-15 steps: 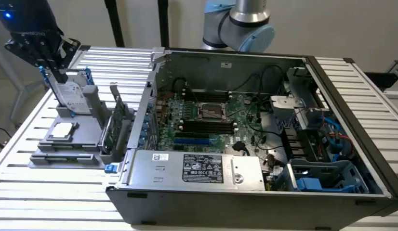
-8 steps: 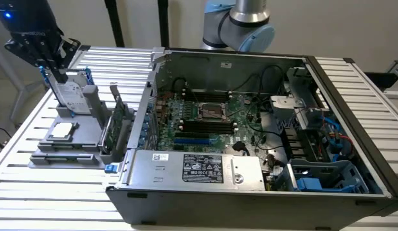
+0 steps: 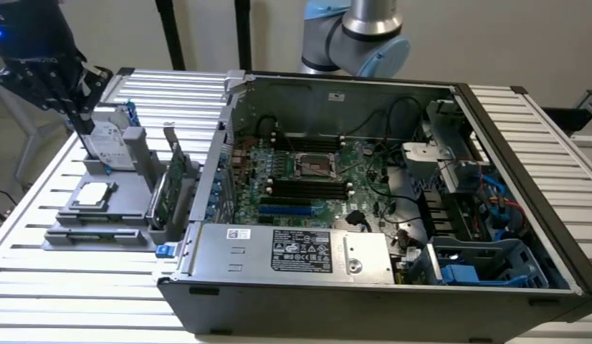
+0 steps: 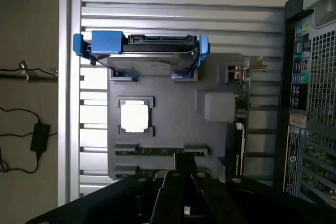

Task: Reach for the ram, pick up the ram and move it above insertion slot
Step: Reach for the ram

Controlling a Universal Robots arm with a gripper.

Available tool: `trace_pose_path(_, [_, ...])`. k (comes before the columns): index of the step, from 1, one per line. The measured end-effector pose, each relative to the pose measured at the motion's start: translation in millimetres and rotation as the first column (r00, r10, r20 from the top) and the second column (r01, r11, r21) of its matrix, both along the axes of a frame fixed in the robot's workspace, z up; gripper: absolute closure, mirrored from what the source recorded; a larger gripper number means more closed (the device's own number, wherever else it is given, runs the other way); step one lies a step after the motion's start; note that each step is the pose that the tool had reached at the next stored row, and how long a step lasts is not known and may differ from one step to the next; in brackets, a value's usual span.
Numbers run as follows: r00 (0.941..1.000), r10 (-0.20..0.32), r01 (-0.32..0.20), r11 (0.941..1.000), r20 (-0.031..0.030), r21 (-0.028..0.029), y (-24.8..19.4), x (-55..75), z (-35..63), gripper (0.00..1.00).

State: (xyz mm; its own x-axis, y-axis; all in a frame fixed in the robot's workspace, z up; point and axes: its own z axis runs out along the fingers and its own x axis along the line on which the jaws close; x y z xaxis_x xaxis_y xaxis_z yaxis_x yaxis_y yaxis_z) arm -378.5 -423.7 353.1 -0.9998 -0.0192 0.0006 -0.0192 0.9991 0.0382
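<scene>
The gripper (image 4: 184,169) hangs above the grey fixture tray (image 4: 168,93), and it is together, holding nothing. In the wrist view its tip lines up with the ram (image 4: 157,151), a thin green stick lying seated in the tray's clips; contact, I cannot tell.

Working outward on that tray, the square processor (image 4: 135,116) sits just beside the ram. The hard drive (image 4: 144,51) stands in its blue bracket at the opposite end. The green expansion card (image 4: 241,124) stands upright along the side facing the computer case (image 3: 373,287).

Now the exterior view, with twelve o'clock away from the camera. Gripper and tray sit at nine to ten o'clock. The open case takes the centre out to three, with its motherboard (image 3: 306,172) exposed, and a blue-capped arm joint (image 3: 363,36) rises at twelve.

The tabletop (image 3: 76,301) is ribbed silver metal slats. Behind it stand a pale wall (image 3: 507,36) and black poles (image 3: 169,32). Beside the tabletop the wrist view catches a tan floor (image 4: 26,24) with a black power adapter (image 4: 39,136) and its cable.
</scene>
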Motion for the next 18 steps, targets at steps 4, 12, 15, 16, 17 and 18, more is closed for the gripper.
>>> trace_pose_path(4, [1.0,0.0,0.0,1.0,0.0,0.0,-18.2,-0.7,-1.7,0.89])
trace_pose_path(12, [1.0,0.0,0.0,1.0,0.0001,0.0001,-54.3,-2.2,-6.3,0.89])
trace_pose_path(15, [1.0,0.0,0.0,1.0,0.0001,0.0001,-63.3,-2.2,-7.1,0.89])
trace_pose_path(16, [1.0,0.0,0.0,1.0,0.0,0.0,-63.9,-2.3,-7.1,0.89])
trace_pose_path(17, [1.0,0.0,0.0,1.0,0.0,0.0,-64.0,-2.3,-7.0,0.89])
trace_pose_path(18, [1.0,0.0,0.0,1.0,0.0001,0.0,-64.0,-2.3,-7.0,0.89])
